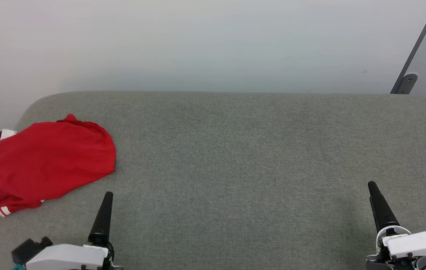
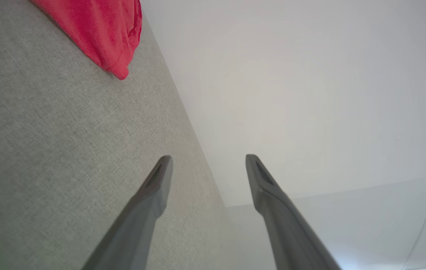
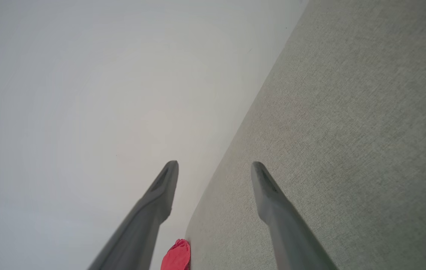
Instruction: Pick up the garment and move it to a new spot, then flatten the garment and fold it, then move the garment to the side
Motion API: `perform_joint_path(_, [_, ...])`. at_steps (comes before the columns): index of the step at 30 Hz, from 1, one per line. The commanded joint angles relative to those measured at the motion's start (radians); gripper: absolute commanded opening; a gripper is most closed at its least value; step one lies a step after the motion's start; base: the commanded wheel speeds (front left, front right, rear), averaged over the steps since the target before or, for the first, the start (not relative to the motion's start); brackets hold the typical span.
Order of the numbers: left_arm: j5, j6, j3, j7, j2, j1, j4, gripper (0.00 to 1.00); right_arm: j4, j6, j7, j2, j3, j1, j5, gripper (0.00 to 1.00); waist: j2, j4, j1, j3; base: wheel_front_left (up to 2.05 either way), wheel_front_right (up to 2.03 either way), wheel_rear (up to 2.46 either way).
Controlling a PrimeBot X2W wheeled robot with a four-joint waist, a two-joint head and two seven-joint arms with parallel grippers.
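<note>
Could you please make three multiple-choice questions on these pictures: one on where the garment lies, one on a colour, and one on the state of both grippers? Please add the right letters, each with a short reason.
1. In the head view, where on the grey surface does the garment lie?
A. at its left end
B. in its middle
C. at its right end

2. What colour is most of the garment?
A. blue
B. red
C. green

3. How do the jaws of the left gripper and the right gripper stand?
A. both shut on the garment
B. left shut, right open
C. both open, holding nothing

Answers:
1 A, it lies by the surface's left edge.
2 B, its body is bright red.
3 C, each wrist view shows a bare gap between the two fingers.
</note>
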Motion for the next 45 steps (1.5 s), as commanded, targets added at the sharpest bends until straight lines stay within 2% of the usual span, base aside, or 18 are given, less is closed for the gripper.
perform_joint_path(1, [0.034, 0.009, -0.007, -0.009, 0.016, -0.006, -0.022, 1.0, -0.013, 0.0, -0.009, -0.014, 0.005, -0.03, -0.032, 1.0, -0.0001, -0.001, 0.0, -0.001, 0.0, 0.0, 0.0])
perform_joint_path(12, [0.267, 0.072, -0.056, -0.058, 0.078, 0.006, -0.037, 1.0, 0.002, 0.0, -0.052, -0.029, 0.01, -0.049, -0.292, 1.0, -0.0001, -0.006, 0.0, -0.007, 0.0, 0.0, 0.0])
perform_joint_path(21, [0.429, 0.098, -0.082, -0.088, 0.115, 0.018, -0.049, 1.0, 0.006, 0.0, -0.071, -0.03, -0.001, -0.059, -0.475, 1.0, -0.0001, -0.01, 0.0, -0.01, 0.0, 0.0, 0.0])
perform_joint_path(30, [0.571, 0.107, -0.087, -0.115, 0.136, 0.029, -0.065, 1.0, 0.009, 0.0, -0.093, -0.034, -0.015, -0.064, -0.604, 1.0, -0.0001, -0.013, 0.0, -0.011, 0.0, 0.0, 0.0])
perform_joint_path(45, [0.756, 0.09, -0.073, -0.154, 0.149, 0.047, -0.091, 1.0, 0.005, -0.001, -0.129, -0.037, -0.04, -0.064, -0.775, 1.0, -0.0001, -0.012, 0.0, -0.015, 0.0, 0.0, 0.0])
